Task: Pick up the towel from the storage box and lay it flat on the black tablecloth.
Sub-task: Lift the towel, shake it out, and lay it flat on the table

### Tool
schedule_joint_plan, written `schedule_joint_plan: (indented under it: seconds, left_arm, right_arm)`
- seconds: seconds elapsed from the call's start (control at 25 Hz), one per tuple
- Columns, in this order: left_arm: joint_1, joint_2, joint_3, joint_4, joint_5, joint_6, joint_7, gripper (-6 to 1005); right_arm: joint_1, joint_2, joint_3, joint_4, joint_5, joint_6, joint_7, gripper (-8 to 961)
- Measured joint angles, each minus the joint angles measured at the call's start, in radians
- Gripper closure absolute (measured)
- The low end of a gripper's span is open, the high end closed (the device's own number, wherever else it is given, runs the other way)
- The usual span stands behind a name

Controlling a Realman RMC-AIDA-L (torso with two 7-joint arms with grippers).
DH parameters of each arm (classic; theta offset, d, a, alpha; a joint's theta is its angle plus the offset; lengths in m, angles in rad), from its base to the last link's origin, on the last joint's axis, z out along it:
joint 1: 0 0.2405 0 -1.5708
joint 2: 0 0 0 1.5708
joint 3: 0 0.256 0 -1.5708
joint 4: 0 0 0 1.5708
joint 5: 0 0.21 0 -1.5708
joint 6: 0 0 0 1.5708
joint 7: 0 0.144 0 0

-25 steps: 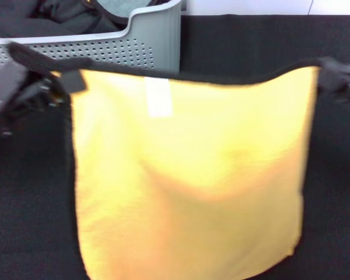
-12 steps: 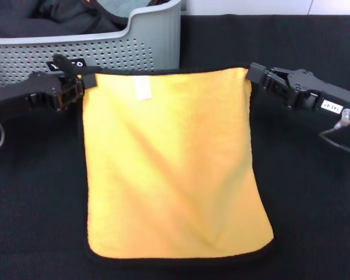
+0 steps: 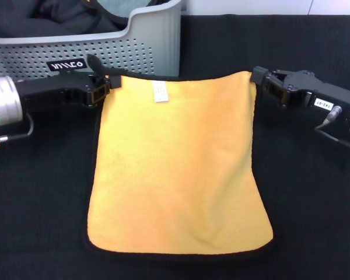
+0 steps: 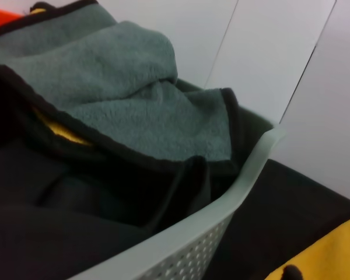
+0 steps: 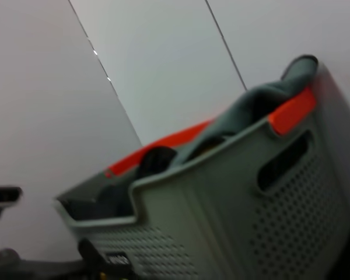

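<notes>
The towel (image 3: 178, 163) was out of the storage box (image 3: 146, 44) and spread yellow-side up on the black tablecloth (image 3: 315, 198) — nearly done. The left gripper (image 3: 105, 84) and right gripper (image 3: 258, 79) each pinched a far corner; only lowering the far edge and letting go remained.

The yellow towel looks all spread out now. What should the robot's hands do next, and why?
Probably lower the far edge and let go. The square yellow-orange plush towel lies only partly on the big black felt tablecloth, its far edge still held up, while the left hand and right hand seem to pinch its two far corners. Lowering and opening both would likely finish the laying.
</notes>
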Motion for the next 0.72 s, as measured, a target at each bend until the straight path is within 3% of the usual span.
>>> schedule_joint_plan:
  seconds: [0.4, 0.72]
  left_arm:
    - [-0.005, -0.035, 0.004, -0.001, 0.009, -0.111, 0.016, 916]
    - [0.004, -0.041, 0.001, -0.001, 0.01, -0.15, 0.03, 904]
  right_arm:
    - [0.033, 0.002, -0.074, 0.002, -0.004, 0.131, -0.02, 942]
    - [0.068, 0.004, -0.084, 0.008, -0.004, 0.16, -0.031, 942]
